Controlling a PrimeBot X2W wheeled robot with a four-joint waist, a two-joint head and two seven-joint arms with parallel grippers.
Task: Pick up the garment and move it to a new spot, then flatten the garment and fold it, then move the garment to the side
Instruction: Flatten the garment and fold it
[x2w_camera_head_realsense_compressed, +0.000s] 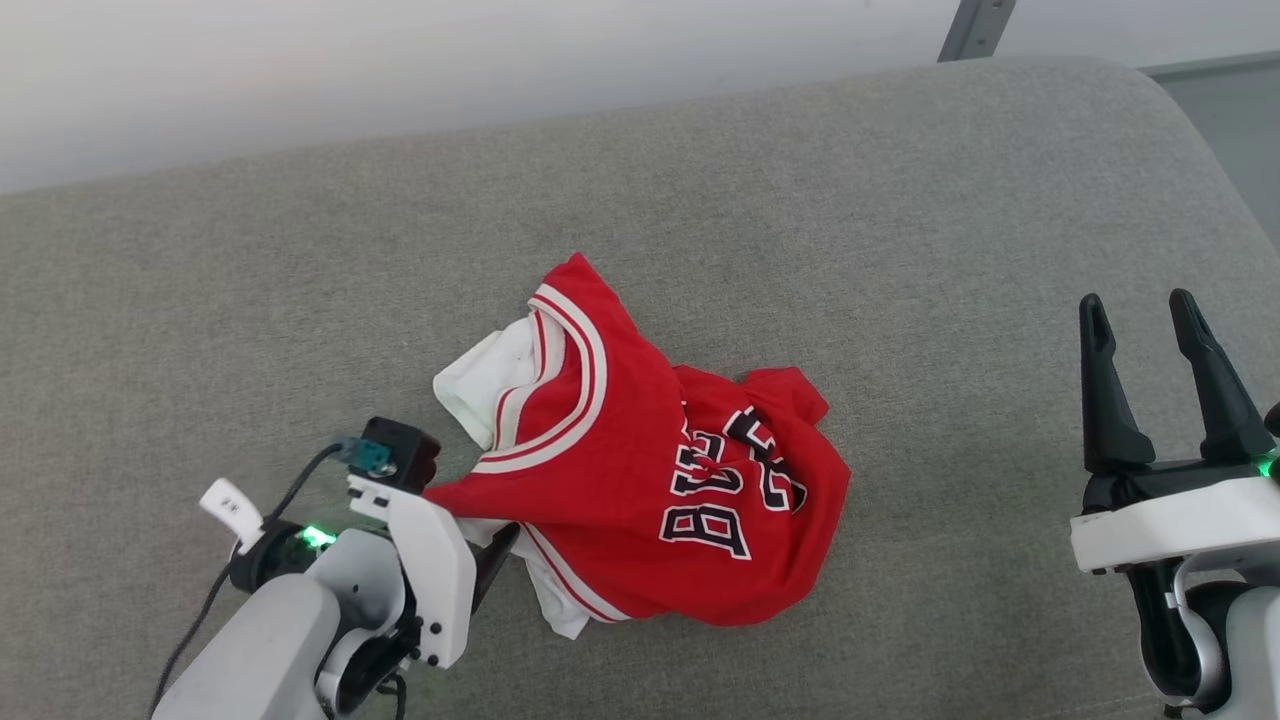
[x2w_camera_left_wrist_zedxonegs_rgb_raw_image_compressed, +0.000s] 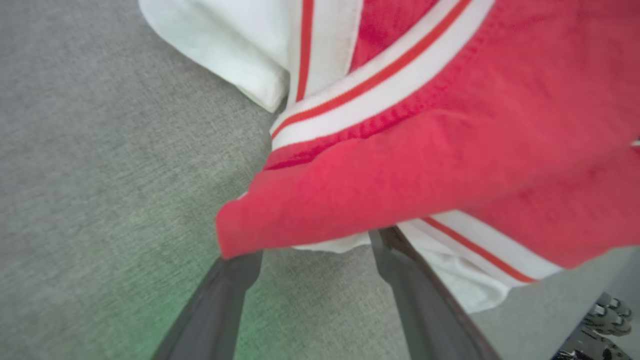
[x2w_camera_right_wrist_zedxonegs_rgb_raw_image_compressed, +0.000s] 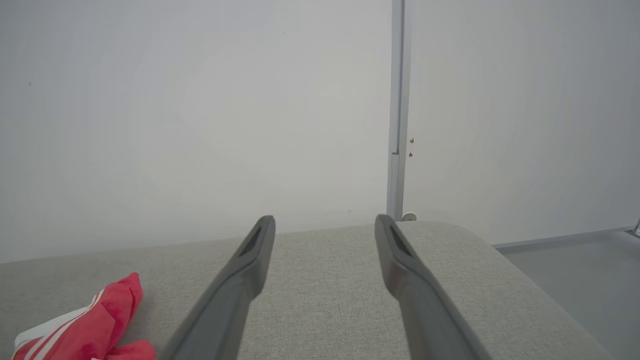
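At lower left, the left gripper (x2w_camera_left_wrist_zedxonegs_rgb_raw_image_compressed: 312, 245) is shown with fingers (x2w_camera_left_wrist_zedxonegs_rgb_raw_image_compressed: 220, 300) spread, tips hidden beneath the edge of the crumpled red garment (x2w_camera_head_realsense_compressed: 640, 470), which is laid mid-couch (x2w_camera_head_realsense_compressed: 900, 250). At right, the right gripper (x2w_camera_head_realsense_compressed: 1137, 305) is held apart, fingers spread.

Bright, even light; blurred left wrist close-up.

Grey fabric cushion (x2w_camera_head_realsense_compressed: 800, 200) against a white wall (x2w_camera_right_wrist_zedxonegs_rgb_raw_image_compressed: 200, 100), metal post (x2w_camera_right_wrist_zedxonegs_rgb_raw_image_compressed: 397, 100) behind
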